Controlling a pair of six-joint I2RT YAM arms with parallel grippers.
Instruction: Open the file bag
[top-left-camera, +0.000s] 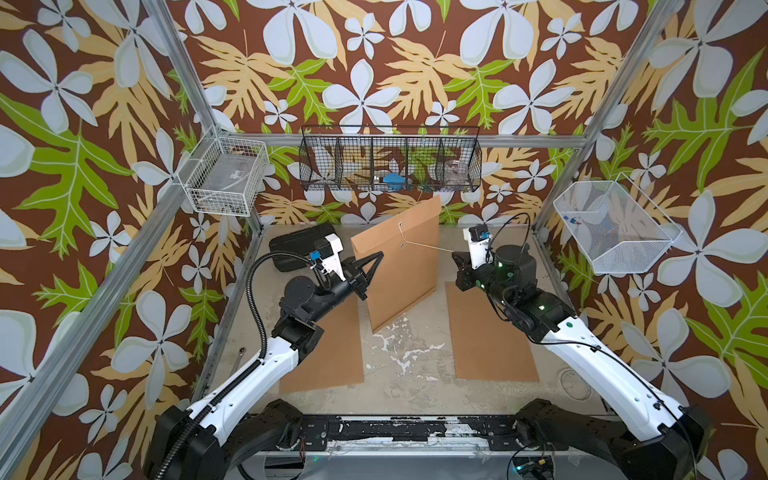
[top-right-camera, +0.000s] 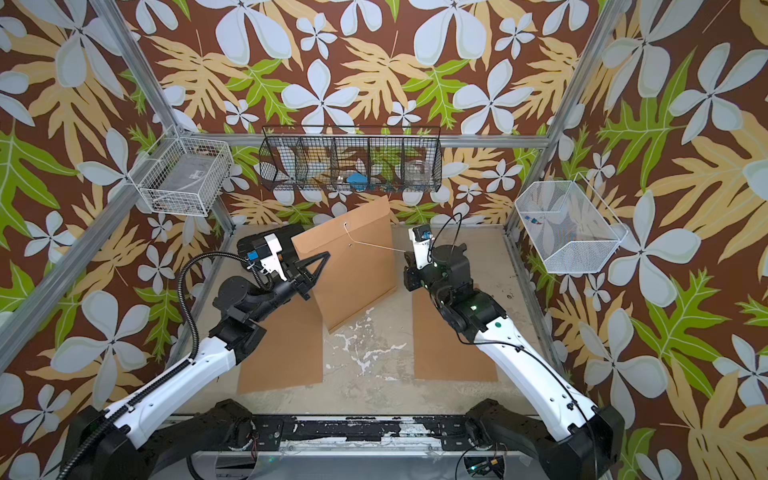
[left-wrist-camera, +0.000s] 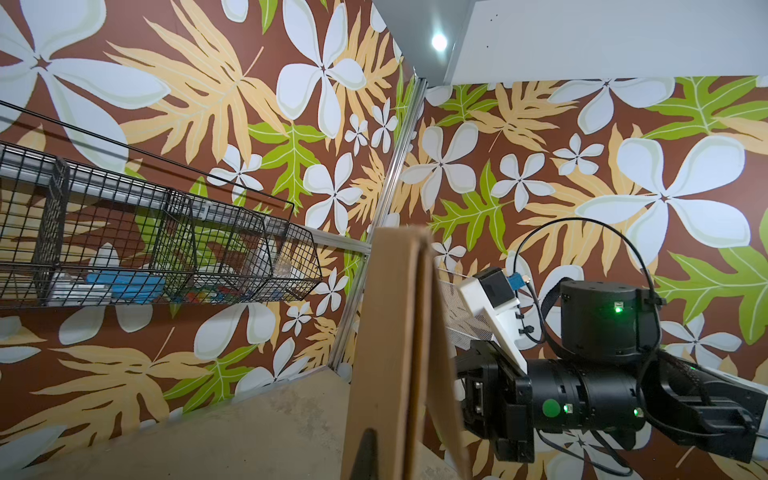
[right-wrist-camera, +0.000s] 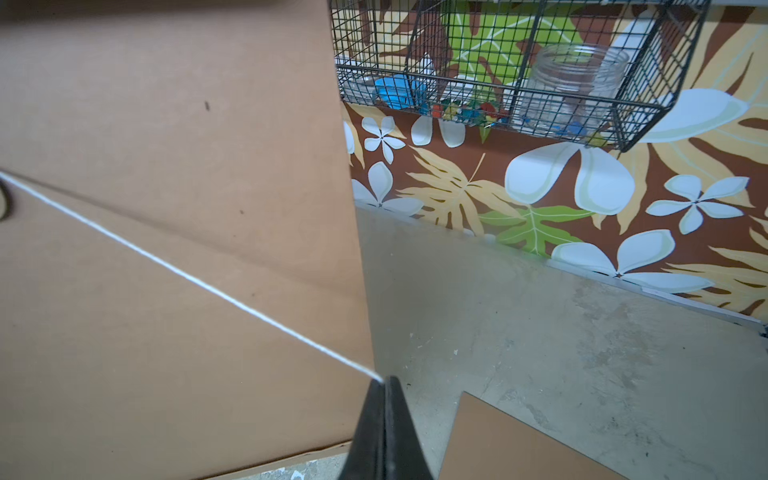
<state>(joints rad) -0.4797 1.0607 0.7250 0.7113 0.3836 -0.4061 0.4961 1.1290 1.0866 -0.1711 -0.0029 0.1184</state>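
A brown paper file bag (top-left-camera: 399, 270) (top-right-camera: 353, 270) is held upright in the air above the middle of the table, in both top views. My left gripper (top-left-camera: 379, 254) (top-right-camera: 327, 253) is shut on the bag's left edge. In the left wrist view the file bag (left-wrist-camera: 386, 332) shows edge-on, with one layer splayed away from the rest and one black fingertip (left-wrist-camera: 368, 453) against its face. A white string (top-left-camera: 428, 246) (right-wrist-camera: 187, 278) runs taut from the clasp on the bag's face to my right gripper (top-left-camera: 456, 252) (right-wrist-camera: 384, 384), which is shut on the string's end just right of the file bag (right-wrist-camera: 166, 124).
Two brown sheets (top-left-camera: 328, 349) (top-left-camera: 490, 332) lie flat on the table under the arms. A black wire basket (top-left-camera: 390, 164) with a jar and small items hangs on the back wall. White baskets hang at the left (top-left-camera: 226, 174) and right (top-left-camera: 615, 226). A black case (top-left-camera: 291, 245) lies behind the left arm.
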